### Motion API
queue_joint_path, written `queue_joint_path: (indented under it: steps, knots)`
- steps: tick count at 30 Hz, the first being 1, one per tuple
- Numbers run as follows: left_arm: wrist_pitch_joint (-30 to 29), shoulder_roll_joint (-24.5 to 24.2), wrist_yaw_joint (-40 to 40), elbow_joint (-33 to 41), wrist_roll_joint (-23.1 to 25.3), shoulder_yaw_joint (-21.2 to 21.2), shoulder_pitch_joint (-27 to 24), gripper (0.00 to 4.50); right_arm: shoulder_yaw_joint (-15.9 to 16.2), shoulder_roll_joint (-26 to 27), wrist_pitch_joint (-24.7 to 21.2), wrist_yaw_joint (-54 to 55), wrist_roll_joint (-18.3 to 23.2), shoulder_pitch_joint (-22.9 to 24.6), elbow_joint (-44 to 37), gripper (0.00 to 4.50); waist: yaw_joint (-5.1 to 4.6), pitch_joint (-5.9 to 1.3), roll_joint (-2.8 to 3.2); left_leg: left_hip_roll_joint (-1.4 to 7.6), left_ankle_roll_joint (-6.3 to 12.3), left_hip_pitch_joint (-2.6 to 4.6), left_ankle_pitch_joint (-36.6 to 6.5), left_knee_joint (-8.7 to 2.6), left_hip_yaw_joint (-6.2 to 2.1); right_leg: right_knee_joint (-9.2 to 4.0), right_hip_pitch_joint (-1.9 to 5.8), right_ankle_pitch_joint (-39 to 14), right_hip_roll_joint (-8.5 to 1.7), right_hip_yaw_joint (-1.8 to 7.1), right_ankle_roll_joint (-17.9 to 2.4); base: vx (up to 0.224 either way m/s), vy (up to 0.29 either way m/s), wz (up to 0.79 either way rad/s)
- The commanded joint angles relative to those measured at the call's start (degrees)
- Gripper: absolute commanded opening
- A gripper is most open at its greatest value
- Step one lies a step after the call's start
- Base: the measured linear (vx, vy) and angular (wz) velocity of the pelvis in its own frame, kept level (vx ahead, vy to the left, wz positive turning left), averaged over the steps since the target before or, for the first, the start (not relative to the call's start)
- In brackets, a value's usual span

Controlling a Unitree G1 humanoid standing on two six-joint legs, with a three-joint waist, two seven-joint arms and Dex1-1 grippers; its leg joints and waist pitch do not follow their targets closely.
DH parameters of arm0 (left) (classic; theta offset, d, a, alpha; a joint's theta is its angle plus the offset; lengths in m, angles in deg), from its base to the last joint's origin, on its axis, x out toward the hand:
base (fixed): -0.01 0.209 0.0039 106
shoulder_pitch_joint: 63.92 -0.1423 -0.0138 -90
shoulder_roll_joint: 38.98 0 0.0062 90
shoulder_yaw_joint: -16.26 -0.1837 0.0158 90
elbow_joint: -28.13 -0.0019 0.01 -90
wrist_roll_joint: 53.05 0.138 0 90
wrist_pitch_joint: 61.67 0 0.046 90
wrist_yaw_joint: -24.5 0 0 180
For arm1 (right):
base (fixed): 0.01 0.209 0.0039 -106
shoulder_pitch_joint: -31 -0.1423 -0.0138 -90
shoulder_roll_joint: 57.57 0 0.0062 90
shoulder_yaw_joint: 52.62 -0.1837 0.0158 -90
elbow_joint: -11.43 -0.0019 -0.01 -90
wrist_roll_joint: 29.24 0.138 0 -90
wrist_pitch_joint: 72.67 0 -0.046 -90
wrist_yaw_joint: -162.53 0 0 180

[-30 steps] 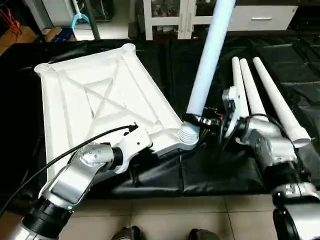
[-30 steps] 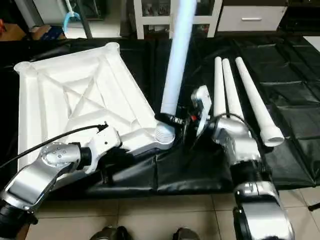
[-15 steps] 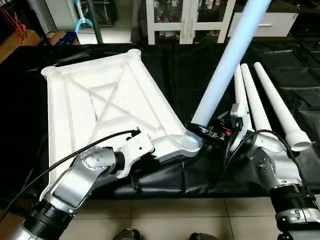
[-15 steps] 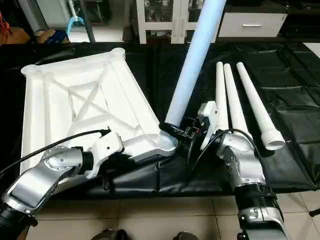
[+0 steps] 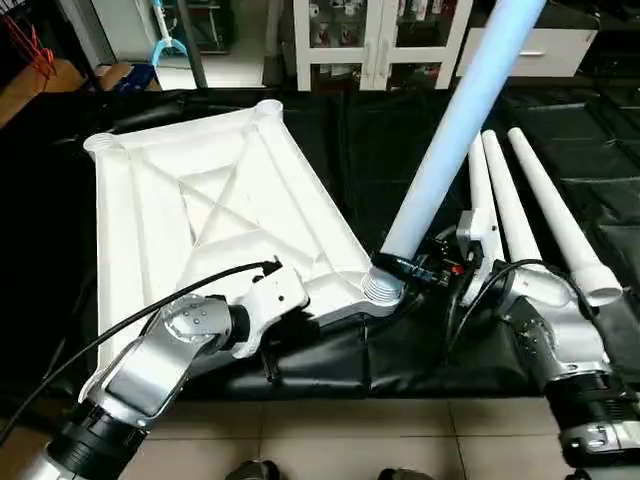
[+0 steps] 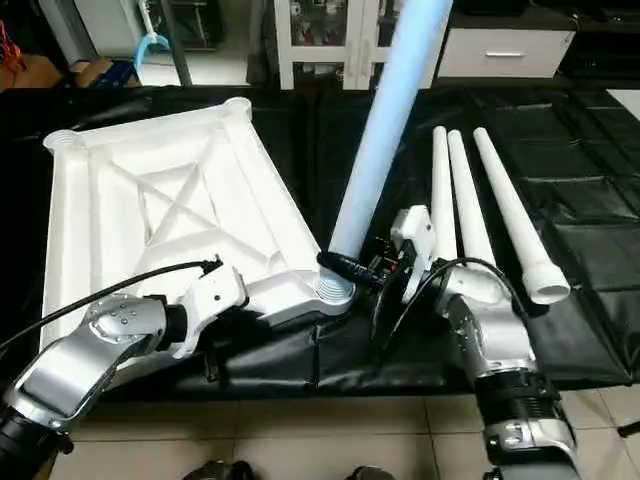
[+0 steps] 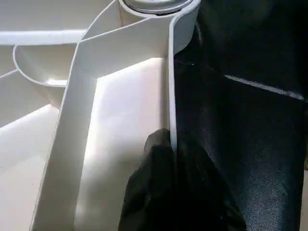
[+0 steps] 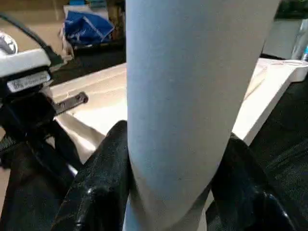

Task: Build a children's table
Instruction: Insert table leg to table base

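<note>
My right jaws (image 6: 352,268) are pinching the leg (image 5: 455,140) near its lower end, one black finger (image 8: 98,185) on each side of the tube, and that end sits at the round corner socket (image 5: 381,287) of the tabletop (image 5: 200,210), with the leg leaning up and away to my right. My left jaws (image 7: 175,192) are clamped on the tabletop's near rim, one finger inside the wall and one outside against the black sheet (image 7: 250,120). The tabletop lies upside down, X-ribs showing, on the black-covered worktop (image 6: 330,350), turned at an angle so the socketed corner points toward my right arm. Just beyond my right forearm, three more legs (image 6: 470,200) lie side by side on the sheet, their wide ends toward me. Past the sheet stand a white cabinet (image 5: 375,40) and a drawer unit (image 6: 505,50).
</note>
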Motion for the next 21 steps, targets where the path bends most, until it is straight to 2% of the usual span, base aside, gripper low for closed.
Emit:
queue_joint_path:
  steps: [1, 5, 9, 13, 14, 16, 18, 20, 21]
  knots:
    - [-0.2, -0.8, 0.9, 0.4, 0.4, -0.8, -0.4, 0.0, 6.1, -2.0, -2.2, -1.3, -8.6, 5.1, 5.2, 1.86, -0.19, -2.57, 0.17, 2.95, -0.28, 1.88, -26.2, -4.56, -1.8, -4.84, 0.46, -21.4, -2.35, 1.86, -9.6, 0.0, 0.0, 0.0]
    - [-0.3, -0.7, 0.8, 0.5, 0.4, -0.8, -0.5, 0.0, 6.3, -1.9, -2.4, -0.8, -8.1, 5.1, 5.0, 1.86, -0.3, -2.63, 0.16, 3.02, -0.25, 1.82, -26.2, -4.77, -1.8, -4.83, 0.55, -19.5, -2.21, 1.82, -10.0, 0.0, 0.0, 0.0]
    - [-0.3, -0.6, 0.7, 0.5, 0.5, -0.9, -0.5, 0.0, 7.2, -2.0, -2.6, -0.9, -8.1, 5.9, 4.3, 1.86, -0.34, -2.6, 0.05, 3.0, -0.73, 2.0, -28.3, -4.84, -1.87, -5.14, 0.39, -22.0, -2.31, 1.86, -9.3, 0.0, 0.0, 0.0]
    - [-0.3, -0.4, 0.5, 0.4, 0.6, -1.0, -0.3, 0.0, 9.8, -2.5, -0.2, -1.2, -10.2, 7.8, 3.3, 1.86, -0.28, -2.49, -0.02, 3.08, -1.1, 2.12, -29.1, -4.97, -1.88, -5.37, 0.15, -22.9, -2.28, 1.94, -8.4, 0.0, 0.0, 0.0]
    - [-0.3, -0.4, 0.5, 0.4, 0.6, -1.0, -0.3, 0.0, 9.8, -2.5, -0.2, -1.2, -10.2, 7.8, 3.3, 1.86, -0.35, -2.39, -0.07, 3.04, -1.12, 1.88, -29.1, -5.02, -1.95, -5.37, 0.22, -23.7, -2.35, 1.91, -8.1, 0.0, 0.0, 0.0]
    - [-0.3, -0.3, 0.5, 0.4, 0.6, -1.0, -0.2, 0.0, 10.3, -2.2, 0.8, -0.8, -10.7, 8.2, 3.4, 1.86, -0.43, -2.02, -0.01, 2.98, -1.92, 2.45, -32.5, -5.06, -2.11, -6.03, -0.41, -28.5, -2.41, 1.95, -6.7, 0.0, 0.0, 0.0]
    - [-0.4, -0.2, 0.4, 0.5, 0.6, -1.0, -0.3, 0.0, 9.7, -1.4, 1.8, 0.9, -10.8, 7.9, 4.0, 1.86, -0.52, -1.79, 0.13, 2.91, -2.42, 2.64, -34.9, -5.24, -2.42, -6.22, -0.46, -31.5, -2.4, 1.9, -5.8, 0.0, 0.0, 0.0]
    - [-0.4, -0.1, 0.4, 0.5, 0.6, -1.0, -0.3, 0.0, 9.3, -1.0, 1.9, 1.6, -10.6, 7.7, 4.2, 1.86, -0.69, -1.67, -0.03, 2.88, -2.87, 2.82, -36.8, -5.33, -2.64, -6.46, -0.61, -33.6, -2.41, 1.87, -5.1, 0.0, 0.0, 0.0]
    - [-0.5, 0.0, 0.1, 0.7, 0.5, -0.7, -0.3, 0.0, 7.7, 0.2, 1.6, 4.0, -9.5, 6.8, 4.4, 1.86, -0.73, -1.65, -0.02, 2.87, -3.05, 2.85, -37.3, -5.39, -2.77, -6.51, -0.6, -34.1, -2.44, 1.88, -4.8, 0.0, 0.0, 0.0]
